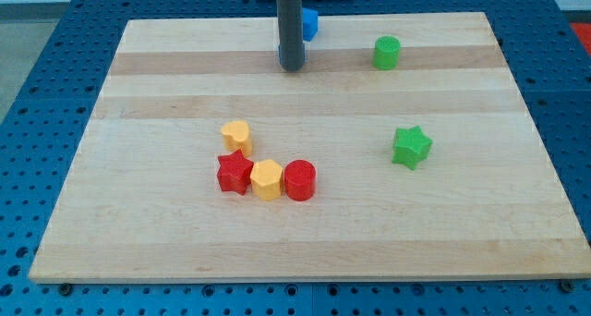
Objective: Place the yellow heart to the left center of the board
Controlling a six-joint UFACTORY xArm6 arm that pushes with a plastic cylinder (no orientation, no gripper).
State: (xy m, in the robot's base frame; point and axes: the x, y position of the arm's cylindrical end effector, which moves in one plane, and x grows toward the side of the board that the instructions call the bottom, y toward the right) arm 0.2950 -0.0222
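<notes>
The yellow heart (236, 134) lies on the wooden board (138, 196), a little left of the middle. A red star (235, 173) sits just below it, touching or nearly touching. My tip (292, 67) is near the view's top centre, well above and to the right of the heart, apart from it. A blue block (308, 24) stands right behind the rod, partly hidden by it.
A yellow hexagon (266, 179) and a red cylinder (299, 180) sit in a row to the right of the red star. A green cylinder (387, 53) is at the top right. A green star (411, 147) is at the right.
</notes>
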